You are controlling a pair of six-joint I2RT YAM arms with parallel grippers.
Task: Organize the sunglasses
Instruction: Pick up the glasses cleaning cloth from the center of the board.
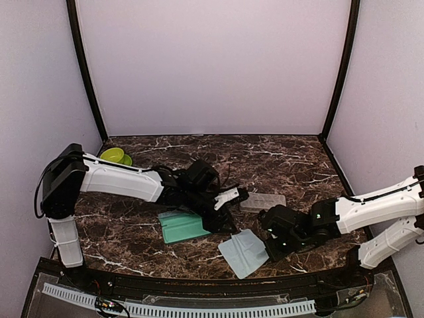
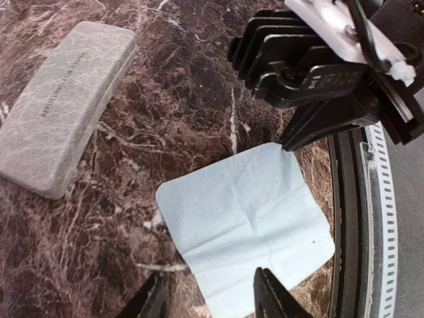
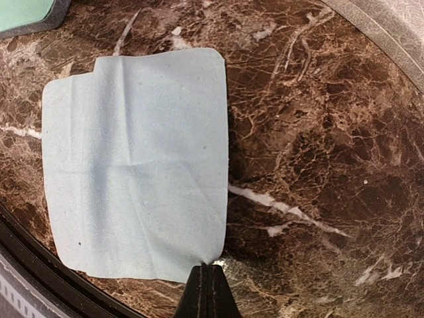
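By the front edge of the bench (image 1: 298,159) lies the cloth (image 1: 244,253), my right tool (image 3: 207,270) closed on one corner. My left tool (image 2: 211,281) hangs part-open above it, holding nothing. I cannot make out the sunglasses.

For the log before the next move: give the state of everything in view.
cloth: flat, one corner pinched.
right tool: shut on the cloth.
left tool: open, holding nothing.
grey case: closed, lying flat.
teal case: lying flat; lid state unclear.
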